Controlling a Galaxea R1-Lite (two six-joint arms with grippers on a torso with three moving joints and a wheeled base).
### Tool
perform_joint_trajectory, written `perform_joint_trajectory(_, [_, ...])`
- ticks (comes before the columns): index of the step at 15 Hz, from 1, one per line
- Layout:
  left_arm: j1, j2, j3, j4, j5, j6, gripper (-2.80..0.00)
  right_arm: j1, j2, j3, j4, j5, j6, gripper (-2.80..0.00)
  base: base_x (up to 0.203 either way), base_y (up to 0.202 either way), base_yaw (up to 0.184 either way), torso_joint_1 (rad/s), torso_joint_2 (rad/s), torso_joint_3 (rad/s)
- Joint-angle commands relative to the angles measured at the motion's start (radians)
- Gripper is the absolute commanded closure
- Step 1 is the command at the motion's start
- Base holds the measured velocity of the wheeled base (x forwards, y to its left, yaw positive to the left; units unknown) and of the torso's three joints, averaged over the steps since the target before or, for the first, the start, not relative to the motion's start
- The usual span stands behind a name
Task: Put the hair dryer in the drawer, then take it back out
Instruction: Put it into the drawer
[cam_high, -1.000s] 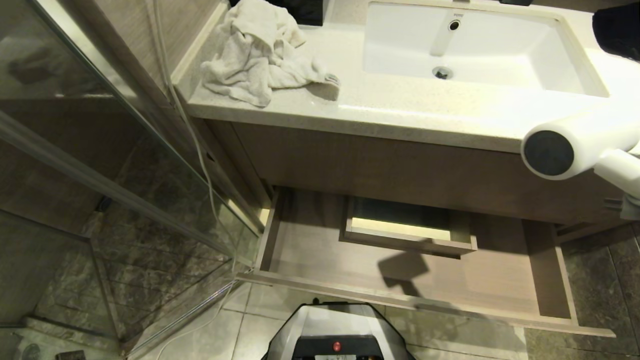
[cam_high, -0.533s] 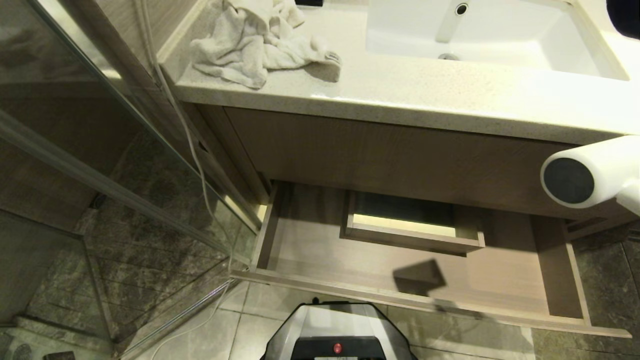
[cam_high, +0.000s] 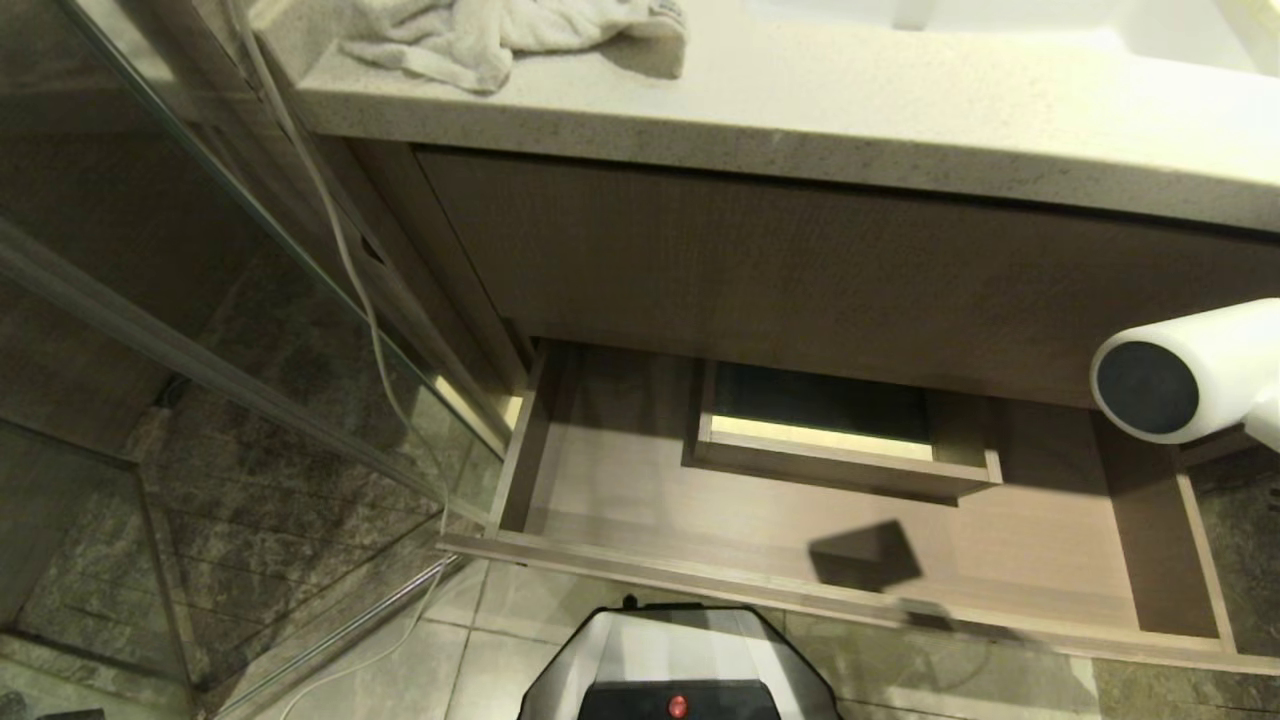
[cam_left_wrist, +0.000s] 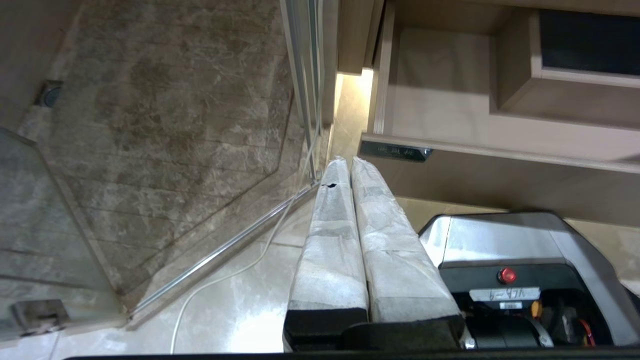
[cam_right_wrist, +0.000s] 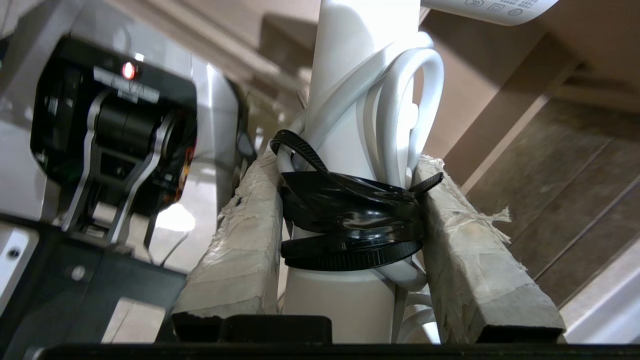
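Note:
The white hair dryer (cam_high: 1205, 365) hangs at the right edge of the head view, its grey round end (cam_high: 1145, 388) facing me, above the right end of the drawer. My right gripper (cam_right_wrist: 345, 165) is shut on its straight handle (cam_right_wrist: 350, 75), the taped fingers (cam_right_wrist: 240, 235) pressing the black tie (cam_right_wrist: 350, 220) and the bundled white cord (cam_right_wrist: 410, 100). The wood-grain drawer (cam_high: 640, 500) stands pulled out below the vanity, with nothing lying in it. My left gripper (cam_left_wrist: 345, 162) hangs shut and empty beside the drawer's left front corner (cam_left_wrist: 395, 145).
A boxed cutout (cam_high: 840, 460) sits in the middle of the drawer's back. A crumpled towel (cam_high: 470, 35) lies on the countertop (cam_high: 800, 110). A glass shower partition (cam_high: 200, 350) and a white cable (cam_high: 345, 260) stand to the left. My base (cam_high: 680, 670) is before the drawer front.
The head view has sunk, so the sink has slid up and nearly out of the picture. The hair dryer is still just above the drawer's right end.

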Motion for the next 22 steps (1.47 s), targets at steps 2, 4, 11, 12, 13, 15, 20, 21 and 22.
perform_joint_trajectory(2, [0.000,-0.002,0.000,-0.001,0.000,0.000,0.00,-0.002,-0.001,0.005,0.010,0.000,-0.002,0.00,0.000,0.000,0.000,-0.351,0.48,0.124])
perform_joint_trajectory(4, [0.000,-0.002,0.000,-0.001,0.000,0.000,0.00,-0.002,0.002,0.010,0.010,0.001,-0.002,0.00,0.000,0.000,0.000,-0.231,0.36,0.150])
perform_joint_trajectory(11, [0.000,-0.002,0.000,0.001,0.000,0.000,0.00,-0.002,0.013,0.019,0.004,0.001,-0.002,0.00,0.000,0.000,0.000,-0.070,0.40,0.321])
perform_joint_trajectory(12, [0.000,-0.002,-0.002,0.000,0.000,0.000,0.00,-0.002,0.014,0.019,0.006,0.001,-0.003,0.00,0.000,0.000,0.000,-0.027,0.35,0.359])
perform_joint_trajectory(13, [0.000,0.000,-0.001,0.000,0.000,0.000,0.00,-0.002,0.018,0.017,0.008,0.001,-0.004,0.00,0.000,0.000,0.000,0.002,0.37,0.348])
perform_joint_trajectory(15, [0.000,0.000,-0.002,-0.001,0.000,0.000,0.00,-0.002,0.022,0.022,0.010,0.000,-0.004,0.00,0.000,0.000,0.000,-0.058,0.39,0.357])
perform_joint_trajectory(20, [0.000,-0.001,-0.001,0.001,0.000,0.000,0.00,-0.038,0.058,0.013,0.008,-0.002,0.001,0.00,0.000,0.000,0.000,-0.008,0.35,0.348])
perform_joint_trajectory(21, [0.000,0.000,-0.001,0.000,0.000,0.000,0.00,-0.075,0.083,0.001,0.015,-0.003,0.001,0.00,0.000,0.000,0.000,0.087,0.14,0.267])
perform_joint_trajectory(22, [0.000,0.000,0.000,0.000,0.000,0.000,0.00,-0.117,0.125,-0.015,0.048,-0.007,0.002,0.00,0.000,0.000,0.000,0.130,0.07,0.202])
